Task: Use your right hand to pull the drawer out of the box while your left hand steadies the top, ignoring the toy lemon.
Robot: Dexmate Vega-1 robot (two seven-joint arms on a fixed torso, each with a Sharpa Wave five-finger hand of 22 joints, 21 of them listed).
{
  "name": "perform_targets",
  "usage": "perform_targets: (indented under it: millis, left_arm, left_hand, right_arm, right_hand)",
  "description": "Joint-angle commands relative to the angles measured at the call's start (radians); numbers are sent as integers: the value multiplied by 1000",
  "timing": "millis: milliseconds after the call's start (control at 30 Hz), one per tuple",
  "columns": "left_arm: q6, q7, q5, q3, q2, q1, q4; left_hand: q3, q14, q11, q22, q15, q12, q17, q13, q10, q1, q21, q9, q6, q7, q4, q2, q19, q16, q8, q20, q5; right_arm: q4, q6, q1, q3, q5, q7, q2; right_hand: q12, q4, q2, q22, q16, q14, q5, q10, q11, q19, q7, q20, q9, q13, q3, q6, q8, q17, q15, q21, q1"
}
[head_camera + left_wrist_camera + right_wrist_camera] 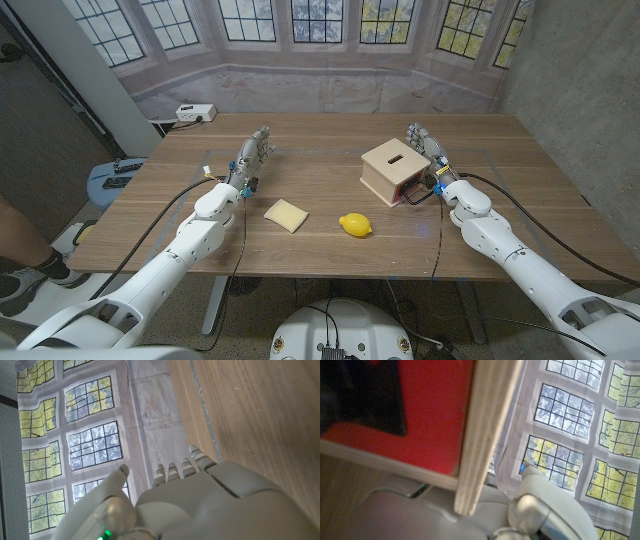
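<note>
The lemon [355, 225] is nearest, mid-table. The box [395, 170] is seen further back on the right, one drawer [418, 191] at its side. The right hand [428, 150] is beside the box — it is open. The left hand [254, 154] is held spread, well apart from the box, so a pull could drag it. One box, one lemon and one yellow pad [286, 215] are counted.
</note>
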Motion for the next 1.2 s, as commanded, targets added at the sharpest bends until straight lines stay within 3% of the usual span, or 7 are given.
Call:
perform_targets:
  millis: [33, 200, 567, 1200]
  left_arm:
    - [10, -20, -1, 13, 6, 6, 1]
    - [12, -20, 2, 12, 13, 8, -3]
    - [23, -15, 11, 11, 32, 12, -27]
    - [34, -20, 44, 33, 46, 4, -50]
  left_hand:
    - [8, 2, 0, 2, 6, 7, 3, 1, -2, 11, 6, 3, 10, -2, -2, 0, 14, 6, 4, 0, 4]
    - [9, 5, 0, 2, 7, 6, 3, 1, -1, 12, 6, 3, 13, -1, -5, 0, 15, 6, 4, 1, 4]
    - [13, 7, -3, 2, 6, 6, 2, 0, 2, 16, 5, 3, 18, 1, -13, -3, 16, 4, 4, 2, 3]
    - [18, 7, -3, 2, 5, 3, 2, -1, 1, 23, 4, 3, 23, 0, -29, -6, 16, 0, 1, 1, 1]
  right_arm:
    - [-22, -15, -7, -16, -23, -21, -1]
    - [-58, -48, -15, -25, -55, -47, -30]
    - [-64, -54, -10, -25, -70, -31, -60]
    - [-105, -105, 2, -32, -93, 38, -149]
  right_hand:
    - [4, -5, -2, 2, 5, 10, 3, 10, 3, 9, 1, -44, 4, 2, 9, 11, 5, 3, -46, 7, 14]
    - [5, -13, -5, 2, 5, 12, 2, 10, 7, 10, 5, -42, 4, 2, 12, 14, 6, 1, -41, 8, 21]
    - [5, -24, -7, 2, 5, 9, 0, 10, 10, 8, 7, -41, 4, 2, 16, 15, 5, -1, -41, 8, 28]
    - [5, -34, -9, 2, 6, 5, -3, 11, 12, 6, 7, -38, 4, 2, 18, 21, 6, 0, -40, 8, 31]
